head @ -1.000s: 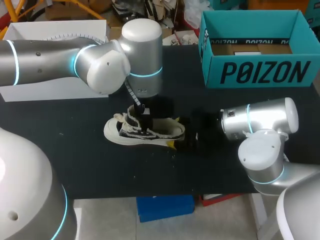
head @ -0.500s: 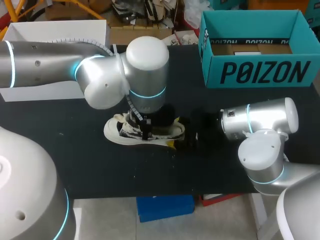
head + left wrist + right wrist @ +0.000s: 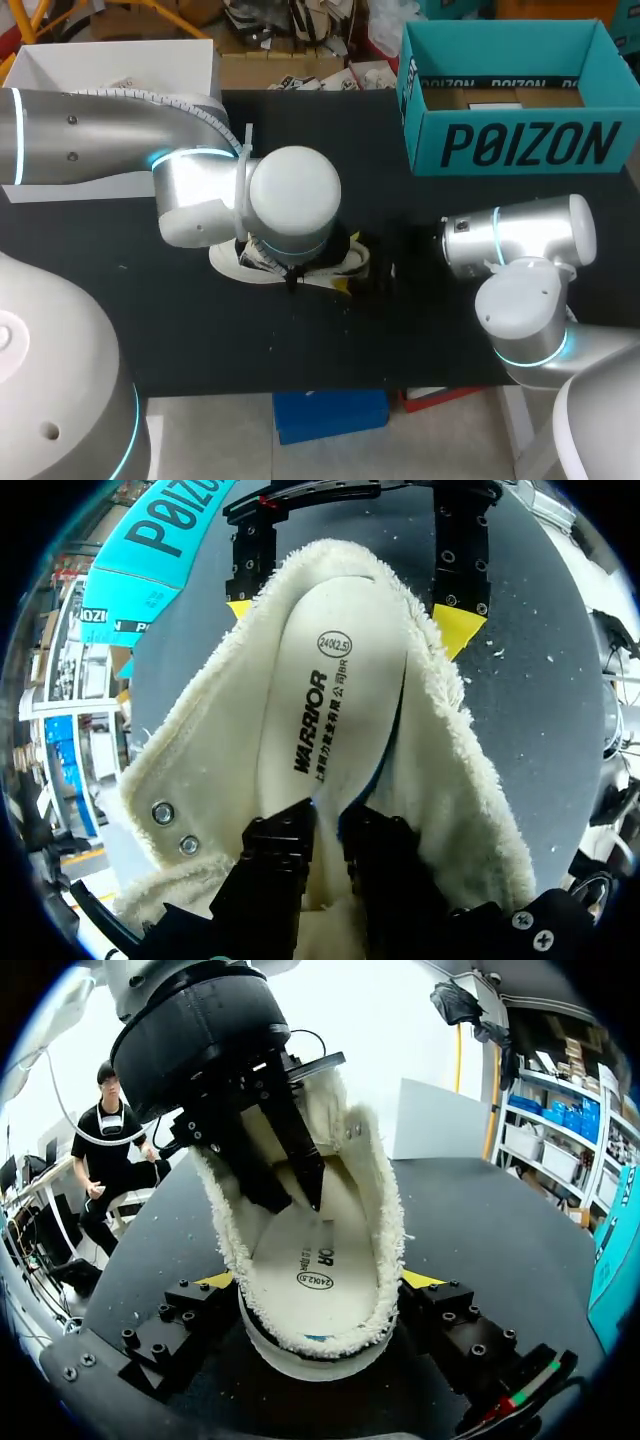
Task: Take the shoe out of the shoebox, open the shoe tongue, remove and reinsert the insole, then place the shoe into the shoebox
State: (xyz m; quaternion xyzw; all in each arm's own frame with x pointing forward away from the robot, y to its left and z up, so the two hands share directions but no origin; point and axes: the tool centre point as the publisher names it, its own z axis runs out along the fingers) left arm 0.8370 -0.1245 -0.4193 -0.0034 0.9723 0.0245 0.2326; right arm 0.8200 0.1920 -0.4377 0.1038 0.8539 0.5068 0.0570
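Shoe, left wrist view: the shoe (image 3: 200,780) is seen down its opening, which is lined all round with cream fleece. Two metal eyelets are set in one flap. A pale insole (image 3: 330,680) with dark print lies inside.
Left gripper, left wrist view: the left gripper (image 3: 325,815) is pushed into the opening. Its black fingers are drawn nearly together over the insole, not yet pinching it.
Right gripper, left wrist view: the right gripper (image 3: 350,620) is seen ahead, with one yellow tip pressed to each side of the heel (the shoe is thus clamped across its width).
Shoebox, left wrist view: the teal shoebox (image 3: 150,560) is seen beyond the heel, apart from the shoe.
Shoe, right wrist view: the heel (image 3: 320,1345) is held between the right gripper's (image 3: 320,1280) fingers, and the fleece collar stands open above it.
Left gripper, right wrist view: the left gripper (image 3: 295,1195) is brought down into the shoe, its tips set on the insole (image 3: 320,1260).
Shoe, head view: the shoe (image 3: 228,265) is stood on the middle of the dark table (image 3: 150,320) and is mostly covered.
Arms, head view: the left arm (image 3: 100,130) is bent down over the shoe. The right arm (image 3: 520,250) is held level toward the heel.
Shoebox, head view: the shoebox (image 3: 510,145) is placed open at the far right, well apart.
Change: the left wrist has been turned, so less of the upper is shown. The shoe and right arm are unshifted.
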